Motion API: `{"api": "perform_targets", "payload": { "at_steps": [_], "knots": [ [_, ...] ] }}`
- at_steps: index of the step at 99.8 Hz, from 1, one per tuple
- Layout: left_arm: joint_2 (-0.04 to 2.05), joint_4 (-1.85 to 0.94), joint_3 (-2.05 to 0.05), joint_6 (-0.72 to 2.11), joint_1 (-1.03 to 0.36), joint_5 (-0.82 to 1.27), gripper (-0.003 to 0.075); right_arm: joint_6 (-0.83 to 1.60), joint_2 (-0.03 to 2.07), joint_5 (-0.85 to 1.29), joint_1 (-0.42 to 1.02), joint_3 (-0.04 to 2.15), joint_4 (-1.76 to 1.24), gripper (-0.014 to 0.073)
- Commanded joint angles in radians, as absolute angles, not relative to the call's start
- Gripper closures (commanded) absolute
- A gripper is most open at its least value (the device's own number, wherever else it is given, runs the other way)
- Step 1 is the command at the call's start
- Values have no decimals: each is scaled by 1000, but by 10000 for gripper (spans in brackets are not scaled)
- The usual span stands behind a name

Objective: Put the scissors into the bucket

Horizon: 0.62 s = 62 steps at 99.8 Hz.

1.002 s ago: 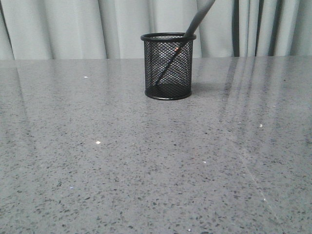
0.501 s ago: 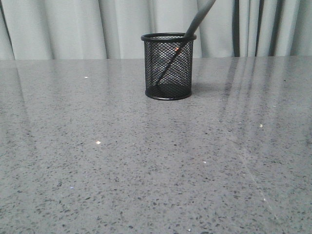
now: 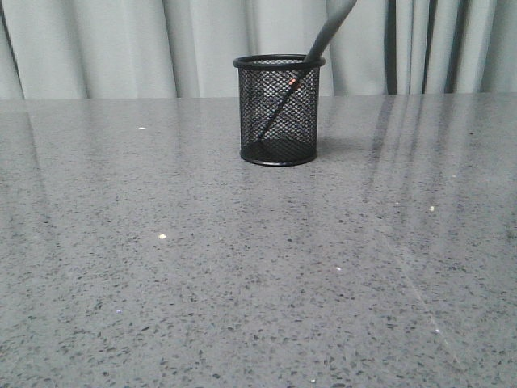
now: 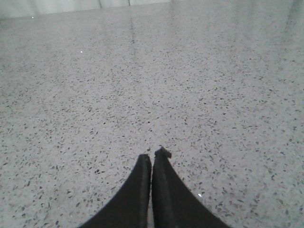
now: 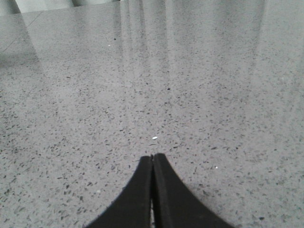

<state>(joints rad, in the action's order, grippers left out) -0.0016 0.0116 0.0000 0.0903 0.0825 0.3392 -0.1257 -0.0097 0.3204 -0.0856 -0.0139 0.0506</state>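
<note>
The bucket [image 3: 279, 109], a black wire-mesh cup, stands upright at the back middle of the table in the front view. The scissors [image 3: 327, 31] lean inside it, blades down and visible through the mesh, grey handle sticking up past the rim to the right and cut off by the frame's top. Neither arm appears in the front view. My left gripper [image 4: 152, 156] is shut over bare tabletop, with nothing between its fingers. In the right wrist view my right gripper [image 5: 152, 156] is likewise shut on nothing above the speckled surface.
The grey speckled stone table [image 3: 242, 267] fills all three views. Pale curtains [image 3: 121, 48] hang behind its far edge.
</note>
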Motion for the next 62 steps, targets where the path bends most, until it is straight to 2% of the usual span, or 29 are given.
{"api": "perform_targets", "payload": {
  "at_steps": [1, 36, 62],
  "knots": [
    [-29, 11, 40, 80, 83, 299, 740, -124, -32, 296, -93, -18, 47, 667],
    [-29, 11, 40, 80, 73, 299, 740, -124, -32, 296, -93, -18, 47, 667],
    [-11, 22, 40, 80, -278, 296, 740, -124, -32, 300, -93, -18, 47, 667]
  ]
}}
